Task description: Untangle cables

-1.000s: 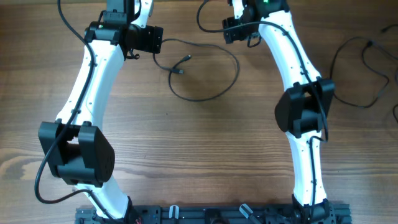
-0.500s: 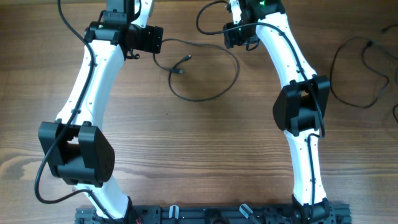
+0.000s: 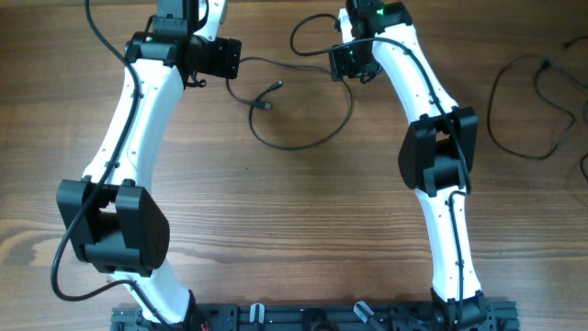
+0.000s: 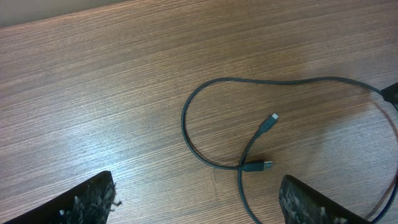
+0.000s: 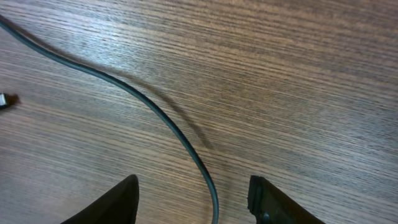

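A thin black cable [image 3: 347, 97] lies in a wide loop on the wooden table between the two arms, with two small plug ends [image 3: 268, 97] inside the loop. In the left wrist view the cable [image 4: 186, 124] curls ahead, and its plug ends [image 4: 267, 165] lie close together. My left gripper [image 4: 199, 205] is open and empty, just short of the plugs; it is at the table's far left [image 3: 204, 69]. My right gripper [image 5: 199, 205] is open, with a strand of cable [image 5: 155, 112] running between its fingers, unclamped. It hovers at the far middle [image 3: 356, 64].
A second black cable [image 3: 528, 101] lies in loose loops at the far right of the table. A small loop of cable [image 3: 303, 28] curls at the far edge beside the right wrist. A plug tip [image 5: 5, 99] shows at the left edge of the right wrist view.
My right arm has shifted slightly left and toward the near side. The small cable loop beside it has moved with it. The left arm has not moved.
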Action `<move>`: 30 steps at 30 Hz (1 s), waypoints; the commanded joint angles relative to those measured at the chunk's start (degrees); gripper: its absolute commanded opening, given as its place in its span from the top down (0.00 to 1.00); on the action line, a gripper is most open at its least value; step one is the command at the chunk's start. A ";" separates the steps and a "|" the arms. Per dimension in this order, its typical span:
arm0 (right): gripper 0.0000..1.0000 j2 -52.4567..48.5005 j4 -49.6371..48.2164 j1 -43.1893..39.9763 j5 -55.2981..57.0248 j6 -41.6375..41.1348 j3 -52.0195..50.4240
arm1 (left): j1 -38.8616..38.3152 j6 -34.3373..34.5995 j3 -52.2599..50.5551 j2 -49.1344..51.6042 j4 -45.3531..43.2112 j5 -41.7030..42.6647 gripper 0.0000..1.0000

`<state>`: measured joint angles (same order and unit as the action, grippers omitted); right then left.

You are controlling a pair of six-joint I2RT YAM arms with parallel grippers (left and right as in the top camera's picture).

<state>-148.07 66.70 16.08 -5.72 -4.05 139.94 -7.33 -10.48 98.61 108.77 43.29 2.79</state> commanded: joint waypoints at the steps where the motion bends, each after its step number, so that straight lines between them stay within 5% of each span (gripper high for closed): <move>1: 0.41 -1.42 -0.55 0.26 0.15 -1.05 0.17 | 0.11 -1.11 -0.13 0.92 -0.20 -0.94 0.13; 30: 0.43 -1.55 -3.43 0.26 2.25 -3.58 -7.19 | 0.11 -1.11 -0.13 0.92 -0.28 -0.94 0.11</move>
<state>-148.09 64.20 16.08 -4.43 -6.44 134.23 -7.33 -10.48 98.61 108.77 43.27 2.81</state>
